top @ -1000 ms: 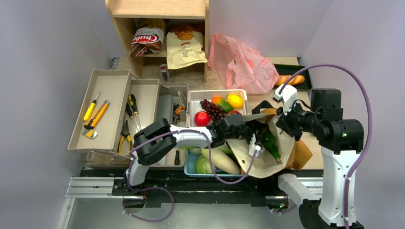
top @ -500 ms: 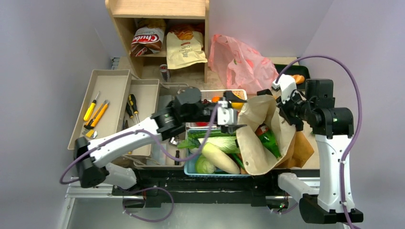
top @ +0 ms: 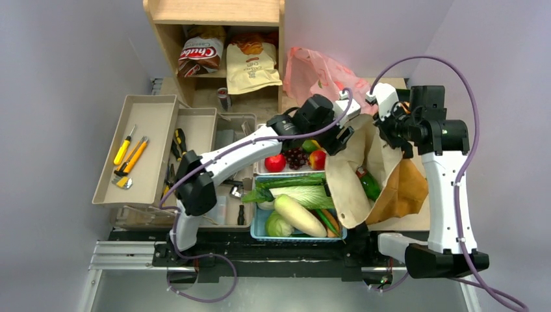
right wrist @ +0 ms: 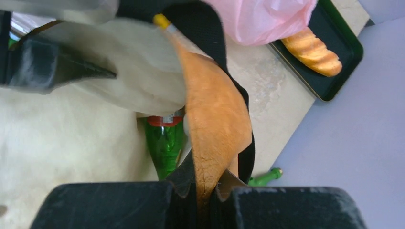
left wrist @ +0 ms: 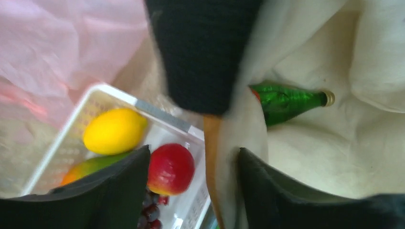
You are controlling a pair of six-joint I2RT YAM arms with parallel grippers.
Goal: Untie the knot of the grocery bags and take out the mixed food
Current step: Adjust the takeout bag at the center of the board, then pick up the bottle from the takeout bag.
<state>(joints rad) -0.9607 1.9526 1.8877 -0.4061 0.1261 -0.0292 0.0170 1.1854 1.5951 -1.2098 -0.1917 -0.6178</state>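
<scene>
we're emptying the paper bag (top: 406, 188) | right gripper (right wrist: 205, 191) pinches its rim, left gripper (left wrist: 192, 160) open | next we reach inside

Bright even light, soft shadows, left wrist view motion-blurred

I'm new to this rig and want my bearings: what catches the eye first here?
The brown bag on the right, its rim pinched up by the right gripper, with a green bottle lying inside. Beside it the left gripper hangs open above the edge of a white basket of bright fruit, and a pink plastic bag sits behind.
</scene>
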